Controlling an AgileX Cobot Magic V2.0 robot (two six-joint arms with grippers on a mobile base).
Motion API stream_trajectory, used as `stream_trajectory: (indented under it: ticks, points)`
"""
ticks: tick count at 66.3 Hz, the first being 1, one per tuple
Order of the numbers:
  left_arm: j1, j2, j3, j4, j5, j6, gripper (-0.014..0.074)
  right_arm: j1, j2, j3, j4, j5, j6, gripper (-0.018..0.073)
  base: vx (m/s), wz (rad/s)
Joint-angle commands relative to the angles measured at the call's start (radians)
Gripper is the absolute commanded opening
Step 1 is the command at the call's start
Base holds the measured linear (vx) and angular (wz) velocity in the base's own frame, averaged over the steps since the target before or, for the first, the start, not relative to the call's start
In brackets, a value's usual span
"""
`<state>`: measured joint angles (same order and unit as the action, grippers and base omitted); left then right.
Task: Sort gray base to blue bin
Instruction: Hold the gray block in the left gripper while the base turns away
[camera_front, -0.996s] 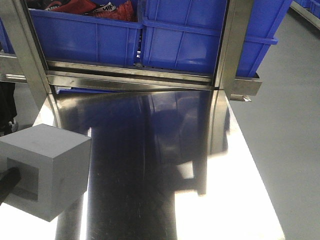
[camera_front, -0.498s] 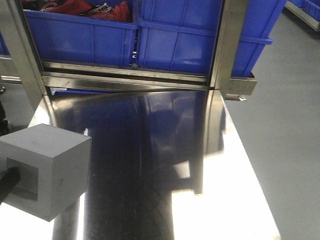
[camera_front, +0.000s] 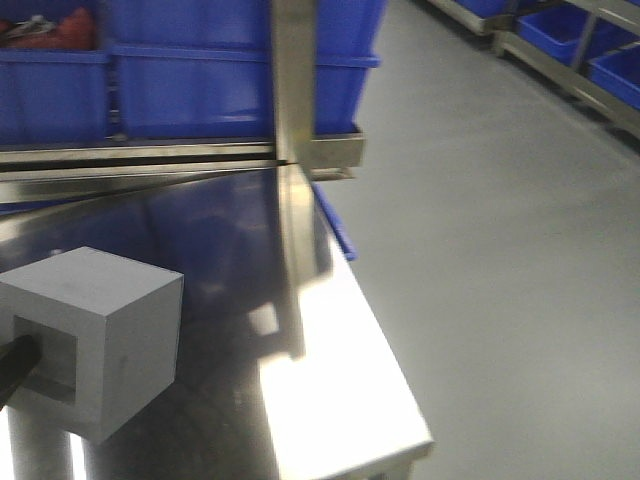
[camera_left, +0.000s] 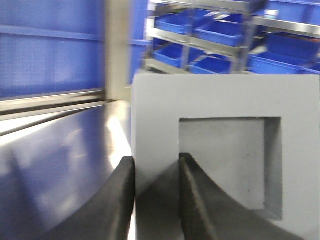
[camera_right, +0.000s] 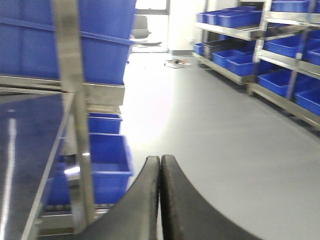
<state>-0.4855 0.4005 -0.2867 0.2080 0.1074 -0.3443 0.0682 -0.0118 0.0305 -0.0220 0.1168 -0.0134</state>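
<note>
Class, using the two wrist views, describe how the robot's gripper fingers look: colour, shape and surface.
Both grippers have two matte black fingers that curve and taper toward rounded tips. On the left gripper, one finger shows fine ridges along its inner edge. The right gripper looks smooth, though the view is blurred. No cables or markings show.

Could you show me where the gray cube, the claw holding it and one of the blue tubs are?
gray base (camera_front: 90, 282): front view, top face.
left gripper (camera_left: 156, 159): left wrist view, between its fingertips, astride the base's wall.
blue bin (camera_front: 190, 95): front view, front wall.
</note>
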Motion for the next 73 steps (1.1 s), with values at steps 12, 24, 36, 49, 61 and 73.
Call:
stream_trajectory:
  ticks: [12,24,36,49,61,73]
  points:
    - [-0.006,0.003,-0.034,-0.002,-0.101,-0.006,-0.0006,-0.005,-0.011,0.014,-0.011,-0.078,-0.005,-0.0009,-0.08,-0.65]
    - [-0.006,0.003,-0.034,-0.002,-0.101,-0.006,-0.0006,-0.005,-0.011,0.014,-0.011,-0.078,-0.005,-0.0009,-0.09,-0.65]
    - [-0.006,0.003,-0.034,-0.002,-0.101,-0.006,-0.0006,-0.005,-0.011,0.014,-0.011,-0.078,-0.005,-0.0009,-0.09,-0.62]
    - [-0.006,0.003,-0.034,-0.002,-0.101,-0.006,-0.0006,-0.005,-0.011,0.014,-0.011,-0.078,-0.005,-0.0009,-0.07,-0.58]
    - [-0.006,0.003,-0.034,-0.002,-0.101,-0.006,-0.0006,-0.005,-0.011,0.014,-0.011,-0.078,-0.005,-0.0009,-0.06,-0.59]
    - [-0.006,0.003,-0.034,-0.002,-0.101,-0.006,-0.0006,-0.005,-0.011,0.014,-0.011,-0.078,-0.005,-0.0009,-0.05,-0.67]
